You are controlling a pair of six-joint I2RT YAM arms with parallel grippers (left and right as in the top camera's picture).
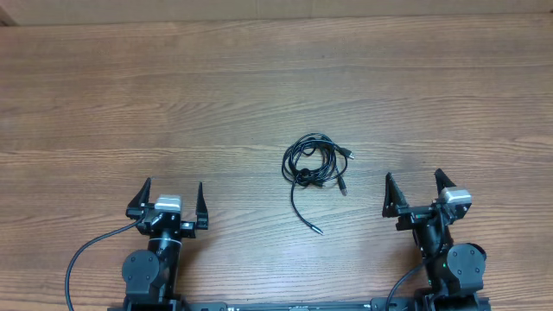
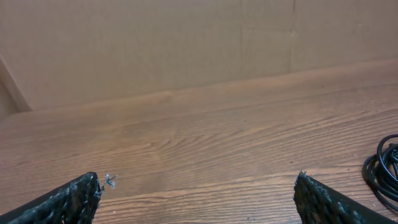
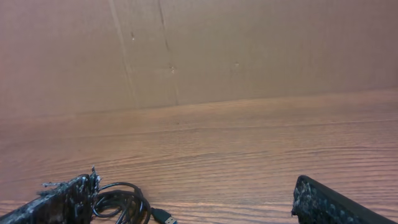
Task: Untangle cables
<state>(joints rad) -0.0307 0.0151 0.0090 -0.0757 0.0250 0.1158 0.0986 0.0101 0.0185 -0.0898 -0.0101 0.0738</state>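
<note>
Up top, overhead camera: the cables (image 1: 304, 177) sit as one small tangle of loops on the wooden table (image 1: 173, 86), roughly centre, a bit toward my right side. One loose tail runs out of the tangle toward me and ends in a small plug (image 1: 318, 231). Two more plug ends stick out on the tangle's right. At the near edge, my left gripper (image 1: 173, 185) is well apart from the tangle, fingers spread wide, holding nothing. Likewise my right gripper (image 1: 414, 175): spread wide, empty, nearer the tangle than the left one, not touching it. Bare wood lies between each gripper and the cables. A thick arm lead (image 1: 86, 250) curls off my left arm base, well apart from the tangle.

Left wrist camera: fingers (image 2: 68, 202) sit in the bottom corners, wide apart. The cables (image 2: 382, 165) just peek in at the right edge, outside the right-hand finger, cut off by the frame. A pale speck (image 2: 111, 180) sits beside the left fingertip; cannot tell what it is. A cardboard wall (image 2: 155, 43) stands behind the table.

Right wrist camera: fingers (image 3: 336, 205) wide. The cables (image 3: 121, 199) lie low left, just beside the left-hand finger, which hides part of the loops. A flat plug (image 3: 163, 216) pokes out toward the gap at the bottom edge.
</note>
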